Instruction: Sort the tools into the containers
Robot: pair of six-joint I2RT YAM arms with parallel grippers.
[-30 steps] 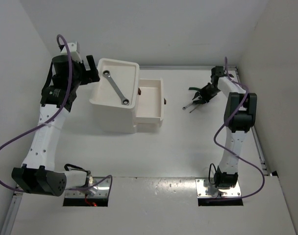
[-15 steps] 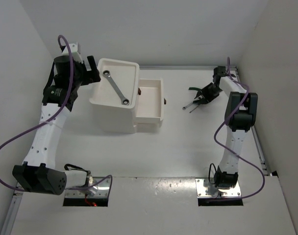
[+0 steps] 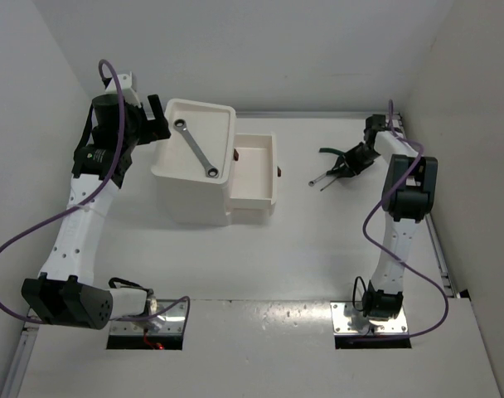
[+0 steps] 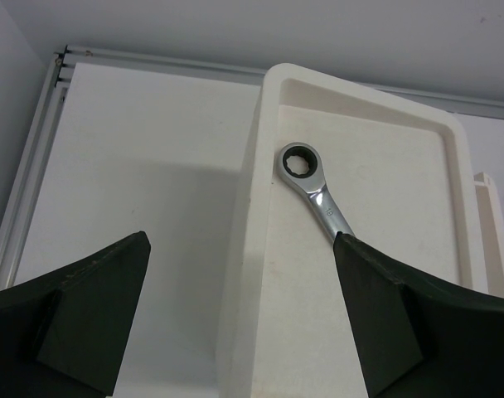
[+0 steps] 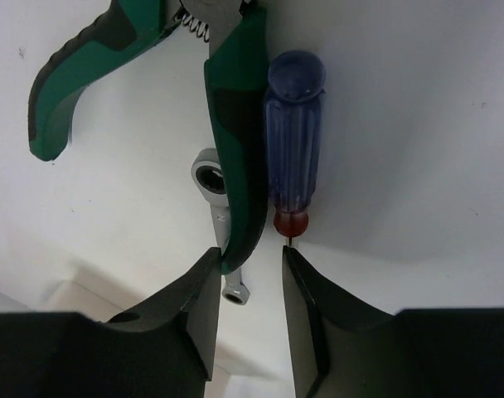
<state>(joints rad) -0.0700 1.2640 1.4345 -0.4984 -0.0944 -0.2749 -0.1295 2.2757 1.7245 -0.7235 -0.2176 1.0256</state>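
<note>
The white drawer unit (image 3: 192, 195) stands at the back left, and one silver wrench (image 3: 196, 148) lies in its tray top (image 4: 268, 108). The wrench also shows in the left wrist view (image 4: 314, 186). My left gripper (image 3: 161, 128) (image 4: 239, 240) is wide open and empty above the tray's left rim. At the right, green-handled pliers (image 5: 235, 124), a blue-handled screwdriver (image 5: 293, 141) and a second silver wrench (image 5: 212, 186) lie together on the table. My right gripper (image 5: 250, 257) (image 3: 349, 162) is open. The tip of a pliers handle lies between its fingertips. Yellow-handled pliers are out of view.
One white drawer (image 3: 254, 186) is pulled out to the right of the unit, with dark reddish handles (image 3: 279, 172). White walls close in at the left, back and right. A metal rail (image 3: 438, 240) runs along the table's right edge.
My right wrist has shifted slightly to the right. The tools, the drawer unit and my left arm have not moved.
</note>
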